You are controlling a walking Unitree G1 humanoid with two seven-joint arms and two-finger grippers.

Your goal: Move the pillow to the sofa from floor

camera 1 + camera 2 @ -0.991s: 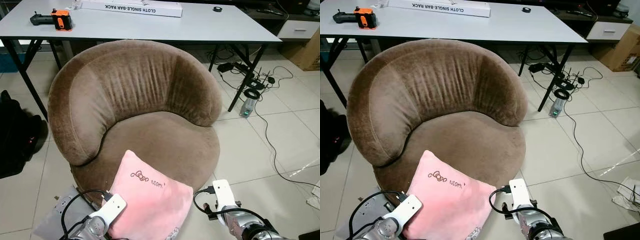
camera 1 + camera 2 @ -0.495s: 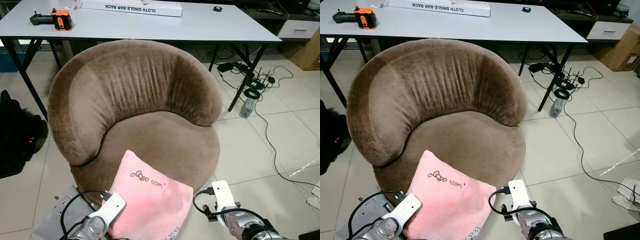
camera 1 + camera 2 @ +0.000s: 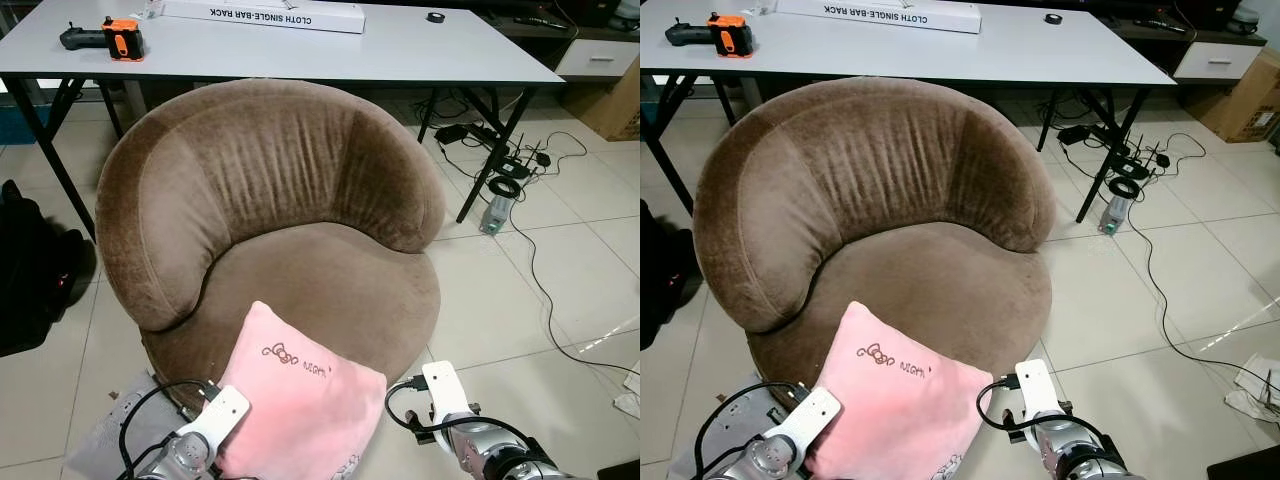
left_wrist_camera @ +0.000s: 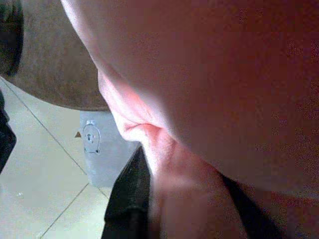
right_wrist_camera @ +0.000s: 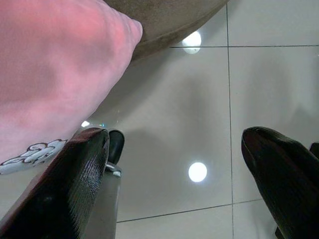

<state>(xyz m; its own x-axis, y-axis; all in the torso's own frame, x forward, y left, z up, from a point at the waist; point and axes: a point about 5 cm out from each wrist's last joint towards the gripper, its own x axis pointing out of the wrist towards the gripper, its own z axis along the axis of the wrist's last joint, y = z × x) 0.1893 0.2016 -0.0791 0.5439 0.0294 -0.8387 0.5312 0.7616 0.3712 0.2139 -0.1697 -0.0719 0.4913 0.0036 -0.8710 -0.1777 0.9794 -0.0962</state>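
holding a pink pillow up in front of me, i have its lower left corner pinched between the fingers of my left gripper; the wrist camera there shows pink fabric bunched into a fold between the dark fingers. the pillow hangs close to me at the near edge of a round brown sofa, its upper corner overlapping the front lip of the seat, so it looks lifted off the tiled floor but not yet resting on the cushion. i judge this grip at one corner is why the pillow tilts and droops toward the right. my right gripper sits just right of the pillow with its two black fingers spread wide apart, gripping nothing, one finger just beside the pillow's right edge, probably ready to steady it. beyond the sofa stands a grey table carrying a long white box, and cables trail across the floor to the far right. the seat ahead lies open for the pillow.
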